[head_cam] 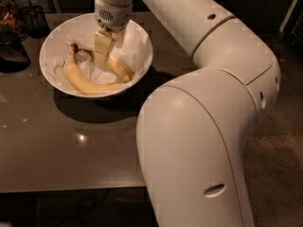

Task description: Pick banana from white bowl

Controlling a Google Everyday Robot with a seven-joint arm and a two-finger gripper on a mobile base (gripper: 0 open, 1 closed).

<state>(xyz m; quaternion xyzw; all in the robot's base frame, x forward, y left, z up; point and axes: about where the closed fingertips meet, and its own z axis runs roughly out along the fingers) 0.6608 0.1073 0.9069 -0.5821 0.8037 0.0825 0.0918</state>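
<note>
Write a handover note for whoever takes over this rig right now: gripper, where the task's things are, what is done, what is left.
Gripper: down inside the white bowl, over the middle of the banana. A firm grasp is not confirmed.
Banana: lies in the bowl on the crumpled paper, running under the gripper toward the bowl's right side. Not lifted.
Second, paler curved banana: along the bowl's front, beside the target. Leave it.
Bowl: on the dark table.
Done: reach into the bowl.
Left: secure the grip, lift the banana clear of the bowl.
</note>
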